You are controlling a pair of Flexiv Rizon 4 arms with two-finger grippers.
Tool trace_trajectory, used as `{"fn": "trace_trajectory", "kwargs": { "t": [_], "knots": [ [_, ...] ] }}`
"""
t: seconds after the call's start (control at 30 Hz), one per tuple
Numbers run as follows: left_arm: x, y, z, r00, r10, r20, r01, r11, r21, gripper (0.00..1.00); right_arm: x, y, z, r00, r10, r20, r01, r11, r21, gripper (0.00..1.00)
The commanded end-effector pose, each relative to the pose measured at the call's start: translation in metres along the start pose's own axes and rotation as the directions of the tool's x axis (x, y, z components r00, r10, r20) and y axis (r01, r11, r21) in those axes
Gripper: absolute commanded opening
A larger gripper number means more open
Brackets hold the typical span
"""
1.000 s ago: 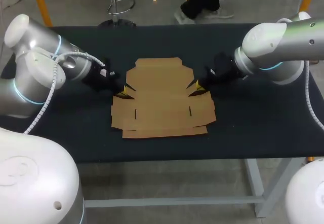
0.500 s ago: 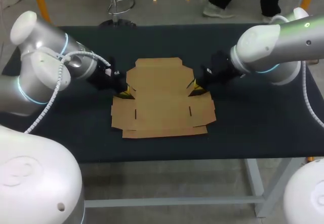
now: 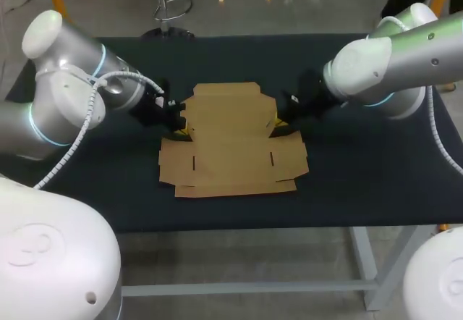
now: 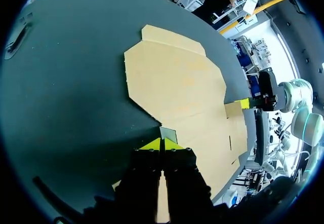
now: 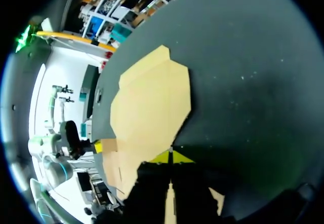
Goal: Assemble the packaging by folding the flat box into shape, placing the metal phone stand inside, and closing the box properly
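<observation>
The flat box (image 3: 231, 146) is lying unfolded mid-worktop (image 3: 362, 182). The left fingers (image 4: 152, 144) are sitting closed at its left notch, apparently pinching a small flap. The right fingers (image 5: 183, 157) are doing likewise at the right notch.

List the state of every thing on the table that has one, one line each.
Cardboard box: unfolded, lying flat on the table, nothing on it.
Left gripper: shut, tips together at a side notch of the box; unclear whether it pinches cardboard.
Right gripper: shut, tips together at the opposite side notch; also unclear whether it pinches cardboard.
</observation>
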State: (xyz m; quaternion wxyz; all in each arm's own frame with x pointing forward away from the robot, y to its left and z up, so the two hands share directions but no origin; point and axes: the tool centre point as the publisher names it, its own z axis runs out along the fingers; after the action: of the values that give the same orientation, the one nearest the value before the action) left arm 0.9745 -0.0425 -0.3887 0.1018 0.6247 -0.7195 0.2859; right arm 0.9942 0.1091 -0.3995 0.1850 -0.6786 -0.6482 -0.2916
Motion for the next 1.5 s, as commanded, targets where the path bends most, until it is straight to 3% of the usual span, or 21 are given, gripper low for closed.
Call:
{"fn": "trace_trajectory", "kwargs": {
  "t": [0.03, 1.5],
  "knots": [
    [0.006, 0.000, 0.001, 1.000, 0.003, 0.025, -0.003, 1.000, -0.004, 0.00, 0.005, -0.002, 0.002, 1.000, 0.001, 0.028, 0.000, 1.000, -0.009, 0.00],
    [0.025, 0.003, 0.025, 0.989, 0.040, 0.143, -0.040, 0.999, -0.008, 0.00, 0.014, -0.008, 0.025, 0.991, -0.002, 0.137, 0.002, 1.000, 0.002, 0.00]
  ]
}}
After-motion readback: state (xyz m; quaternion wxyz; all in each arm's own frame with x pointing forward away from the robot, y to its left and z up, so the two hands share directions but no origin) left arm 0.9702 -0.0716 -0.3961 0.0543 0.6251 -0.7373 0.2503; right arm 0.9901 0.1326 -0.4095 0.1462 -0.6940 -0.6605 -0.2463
